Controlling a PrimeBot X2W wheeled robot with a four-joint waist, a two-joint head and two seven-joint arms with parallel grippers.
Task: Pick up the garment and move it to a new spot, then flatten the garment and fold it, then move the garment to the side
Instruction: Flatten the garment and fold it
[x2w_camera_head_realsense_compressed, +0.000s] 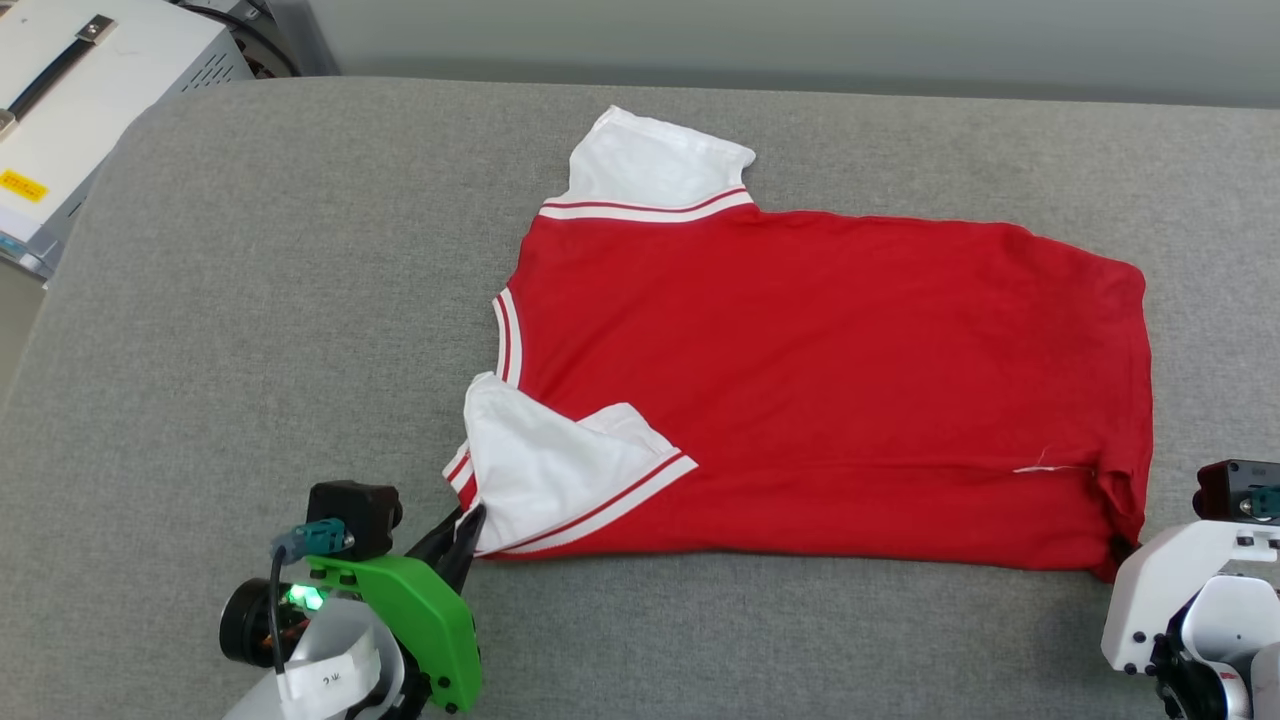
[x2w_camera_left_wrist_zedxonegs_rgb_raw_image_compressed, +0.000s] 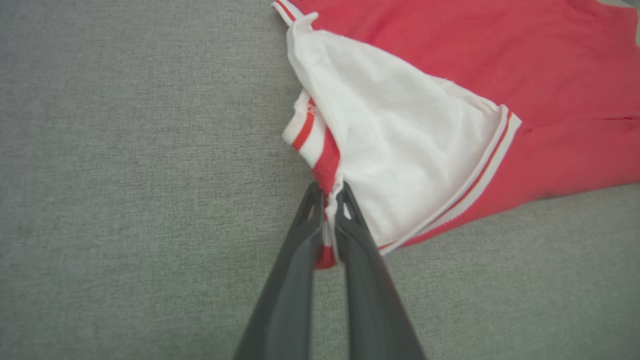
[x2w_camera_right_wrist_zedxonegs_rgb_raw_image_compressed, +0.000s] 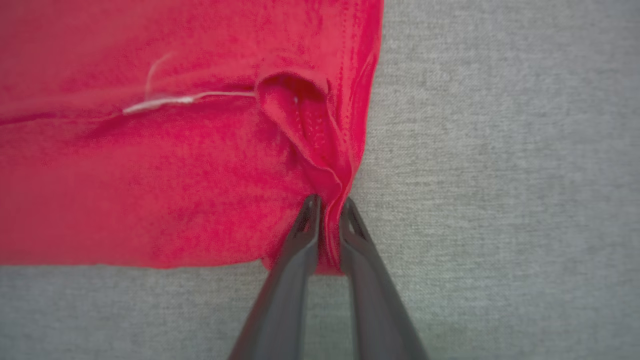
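Shirt (x2w_camera_head_realsense_compressed: 830, 380): red, lies flat mid grey pad (x2w_camera_head_realsense_compressed: 280, 300), collar twd robot's left. White case (x2w_camera_head_realsense_compressed: 90, 90): far left corner, well apart. L claw (x2w_camera_left_wrist_zedxonegs_rgb_raw_image_compressed: 327, 197): closed on near sleeve edge. R claw (x2w_camera_right_wrist_zedxonegs_rgb_raw_image_compressed: 328, 210): closed on near hem corner. Wrist views: pinched cloth betw fingers. Head view: whole shirt, case.

Red garment (x2w_camera_head_realsense_compressed: 830, 380) with white sleeves (x2w_camera_head_realsense_compressed: 655, 160) (red-striped trim), grey surface (x2w_camera_head_realsense_compressed: 250, 300)
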